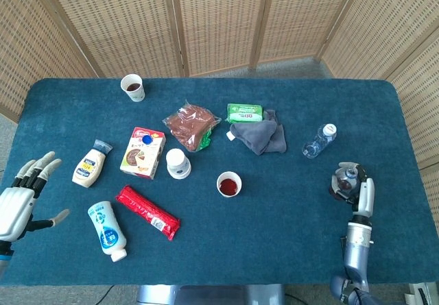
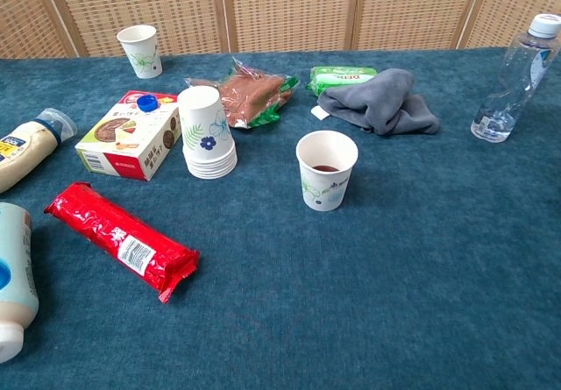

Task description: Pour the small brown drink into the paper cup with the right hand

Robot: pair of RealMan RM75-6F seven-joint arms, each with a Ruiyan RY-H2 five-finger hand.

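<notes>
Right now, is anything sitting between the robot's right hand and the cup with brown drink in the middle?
No. In the head view, only bare blue table lies between the right hand and the cup.

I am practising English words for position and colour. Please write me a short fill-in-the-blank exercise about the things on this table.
1. The paper cup in the middle of the table holds a dark ____ liquid.
2. The small blue cap lies on top of the ____.
3. The grey cloth lies beside a ____ packet.
4. The stack of paper cups stands upside ____.

Missing words: brown; box; green; down
</notes>
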